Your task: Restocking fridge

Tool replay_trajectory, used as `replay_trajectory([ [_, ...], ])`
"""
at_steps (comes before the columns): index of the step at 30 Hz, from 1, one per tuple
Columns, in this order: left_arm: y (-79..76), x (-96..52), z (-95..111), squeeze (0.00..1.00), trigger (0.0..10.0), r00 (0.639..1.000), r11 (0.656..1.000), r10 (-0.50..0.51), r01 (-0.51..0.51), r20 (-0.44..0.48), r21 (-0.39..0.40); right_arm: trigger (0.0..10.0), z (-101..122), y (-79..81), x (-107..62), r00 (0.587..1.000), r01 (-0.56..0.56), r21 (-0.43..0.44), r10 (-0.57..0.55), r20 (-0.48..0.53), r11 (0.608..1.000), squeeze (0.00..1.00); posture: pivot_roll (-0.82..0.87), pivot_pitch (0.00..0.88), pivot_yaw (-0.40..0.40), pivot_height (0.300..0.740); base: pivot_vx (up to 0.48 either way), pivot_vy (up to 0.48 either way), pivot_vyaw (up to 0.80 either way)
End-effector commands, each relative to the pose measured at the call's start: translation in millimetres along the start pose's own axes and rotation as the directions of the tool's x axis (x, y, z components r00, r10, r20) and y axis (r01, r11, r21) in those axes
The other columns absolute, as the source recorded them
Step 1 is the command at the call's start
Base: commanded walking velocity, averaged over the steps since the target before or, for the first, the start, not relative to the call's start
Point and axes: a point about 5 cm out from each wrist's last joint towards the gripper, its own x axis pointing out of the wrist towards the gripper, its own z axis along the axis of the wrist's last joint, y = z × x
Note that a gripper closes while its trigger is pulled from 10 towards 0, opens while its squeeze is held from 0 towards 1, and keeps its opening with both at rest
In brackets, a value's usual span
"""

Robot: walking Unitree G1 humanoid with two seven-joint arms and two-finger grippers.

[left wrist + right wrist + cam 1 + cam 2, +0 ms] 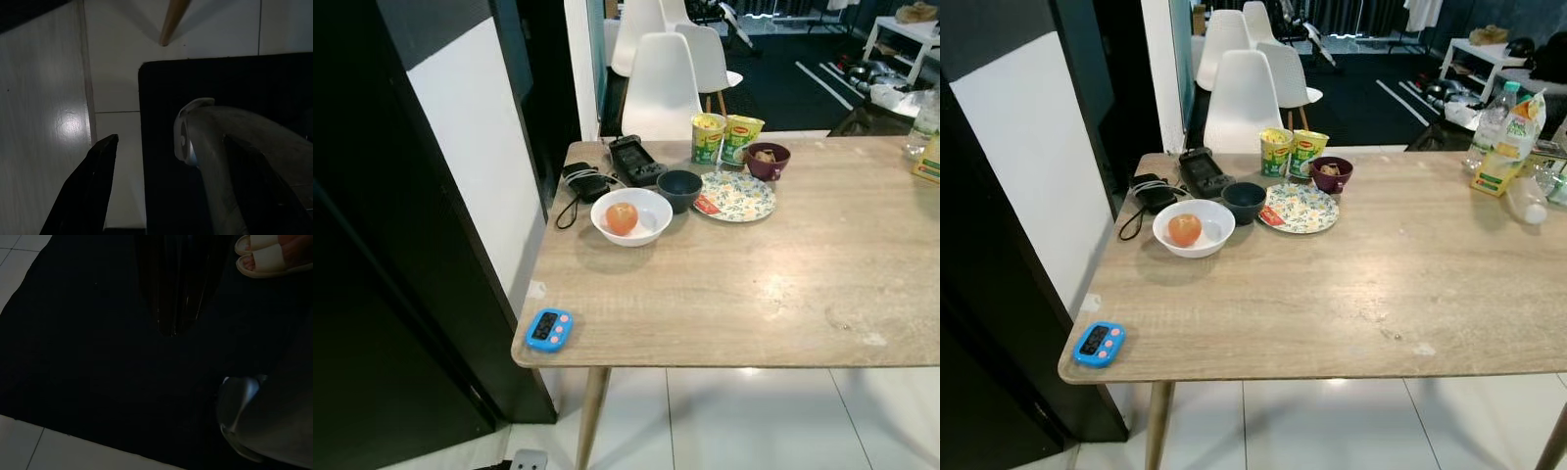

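Note:
An orange-red fruit [622, 217] lies in a white bowl [646, 230] on the wooden table [754, 294]. Behind it stand two green-and-yellow cup noodles [724, 138], a dark blue bowl [679, 189], a flowered plate [736, 196] and a maroon bowl [768, 160]. A juice carton [1505, 147] and a clear bottle [1491, 119] stand at the table's far right. The tall black-and-white appliance [460, 166] rises left of the table. My left gripper [171, 196] hangs low over floor tiles and a black mat, fingers [90, 188] spread apart. The right wrist view is very dark, over the black mat [88, 357].
A blue timer [549, 330] sits at the table's near left corner. Black devices and a cable [607, 171] lie at the far left edge. White chairs [661, 88] stand behind the table. A person's foot in a pale slipper [269, 254] is on the mat near my right arm.

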Motion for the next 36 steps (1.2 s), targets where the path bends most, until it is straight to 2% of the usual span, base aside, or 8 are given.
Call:
replay_trajectory([
  [1, -4.2, -1.2, -9.8, 0.0, 10.0, 0.999, 1.0, -0.011, 0.01, -0.038, -0.011, 10.0, -0.1, 0.7, 0.0, 1.0, -0.001, 0.004, 0.001, 0.006, 1.0, 0.0, 0.05, 0.0, -0.052, 0.74, 0.0, 0.0, 0.0],
  [8, -4.5, -1.2, -9.2, 0.0, 10.0, 0.999, 1.0, -0.024, 0.024, -0.035, 0.001, 10.0, 0.8, 1.6, 0.2, 1.0, -0.005, 0.005, 0.005, 0.008, 1.0, 0.0, 0.05, 0.0, -0.049, 0.74, 0.0, 0.0, 0.0],
  [29, -7.1, 0.2, -2.6, 0.0, 10.0, 0.999, 0.999, -0.043, 0.043, -0.01, 0.014, 10.0, 0.2, 2.3, 0.2, 1.0, -0.01, 0.008, 0.01, 0.007, 1.0, 0.0, 0.05, 0.0, -0.047, 0.74, 0.297, 0.0, 0.0],
  [34, -6.2, 0.7, 1.3, 0.0, 10.0, 0.999, 0.999, -0.038, 0.038, 0.014, -0.023, 10.0, -0.1, 2.3, 0.2, 1.0, -0.01, 0.006, 0.01, 0.006, 1.0, 0.0, 0.05, 0.0, -0.05, 0.74, 0.061, 0.0, 0.0],
  [36, -8.9, 0.6, -0.6, 0.0, 10.0, 0.998, 0.998, -0.065, 0.065, -0.003, 0.011, 10.0, -0.3, 2.3, 0.2, 1.0, -0.01, 0.004, 0.01, 0.005, 1.0, 0.0, 0.06, 0.0, -0.05, 0.74, 0.0, -0.234, 0.0],
])
